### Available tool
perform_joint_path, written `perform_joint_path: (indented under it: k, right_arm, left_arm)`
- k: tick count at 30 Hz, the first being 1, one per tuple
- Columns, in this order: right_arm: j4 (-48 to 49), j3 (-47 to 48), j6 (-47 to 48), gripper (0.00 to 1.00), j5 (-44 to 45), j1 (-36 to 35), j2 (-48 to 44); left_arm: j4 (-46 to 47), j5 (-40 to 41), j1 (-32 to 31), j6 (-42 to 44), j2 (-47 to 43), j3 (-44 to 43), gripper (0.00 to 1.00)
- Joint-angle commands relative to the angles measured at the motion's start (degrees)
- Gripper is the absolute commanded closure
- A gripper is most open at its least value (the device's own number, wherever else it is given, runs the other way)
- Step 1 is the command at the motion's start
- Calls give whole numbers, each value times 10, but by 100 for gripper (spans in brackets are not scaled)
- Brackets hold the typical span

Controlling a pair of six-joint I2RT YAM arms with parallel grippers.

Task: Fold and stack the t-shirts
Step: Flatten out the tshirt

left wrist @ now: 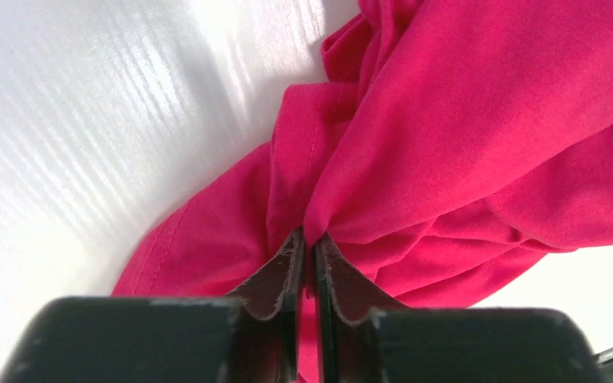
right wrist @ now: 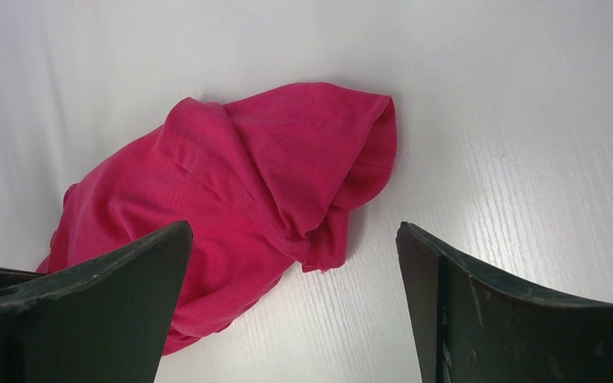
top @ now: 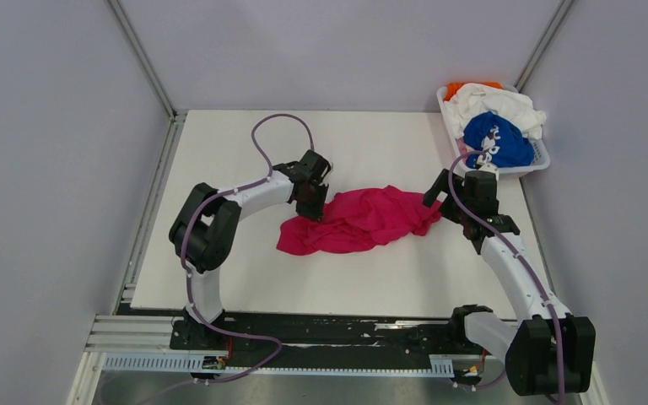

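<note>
So the magenta-pink t-shirt is lying all crumpled in the middle of the counter. The left jaws are pressing together on a fold at its left end, with cloth bunching up right at the tips. The right jaws are hanging wide apart just over the shirt's right end, not gripping anything. The blue t-shirt, white t-shirt and orange t-shirt are sitting heaped in the white basket at the counter's far right corner.
</note>
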State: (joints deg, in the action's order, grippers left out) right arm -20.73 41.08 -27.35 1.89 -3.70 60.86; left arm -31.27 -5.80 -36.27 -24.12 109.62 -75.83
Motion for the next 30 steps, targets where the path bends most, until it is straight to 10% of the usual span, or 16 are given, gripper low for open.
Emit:
perform_joint_path:
  k: [1, 12, 30]
  right_arm:
    - [-3, -1, -7, 0, 11, -2, -12]
    - [-12, 14, -43, 3, -19, -2, 32]
    - [52, 61, -61, 35, -159, -46, 206]
  left_arm:
    - [-4, 18, -4, 16, 0, -29, 98]
    - [47, 100, -5, 4, -151, 24, 100]
    - [32, 147, -5, 2, -200, 48, 100]
